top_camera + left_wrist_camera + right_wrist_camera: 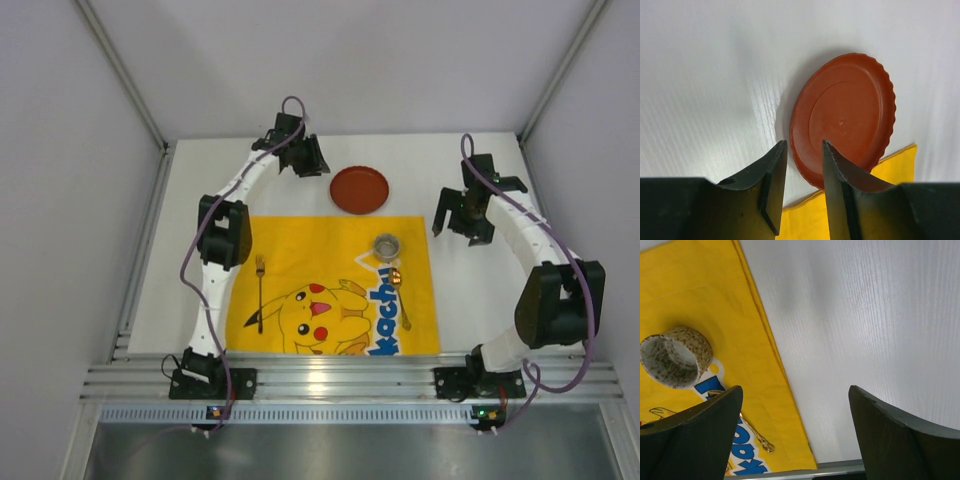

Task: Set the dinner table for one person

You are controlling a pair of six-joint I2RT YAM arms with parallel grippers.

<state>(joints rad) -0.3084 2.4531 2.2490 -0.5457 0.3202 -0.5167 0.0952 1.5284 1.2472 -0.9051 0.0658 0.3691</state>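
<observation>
Dinner table: the large matte white rectangular tabletop (pixel 420 170) fills the floor of the cell in front of both arm bases; you see bare white along its left, right and far margins.
Mat: a yellow cloth mat with a Pikachu print (pixel 300 250) lies flat on the near middle of the table.
Plate: a round red-brown plastic plate with a scalloped rim (pixel 359 189) sits on the table at the mat's far edge; you cannot tell whether it overlaps the cloth.
Cup: a small speckled grey cup (pixel 386 246) stands upright on the right part of the mat.
Fork: a metal fork (pixel 260 290) lies on the mat's left side.
Spoon: a metal spoon (pixel 400 295) lies just near of the cup.
Left gripper (pixel 803 145): just left of the plate, jaws narrowly apart, nothing between them.
Right gripper (pixel 795 395): over bare table right of the mat, jaws spread wide, holding nothing.
</observation>
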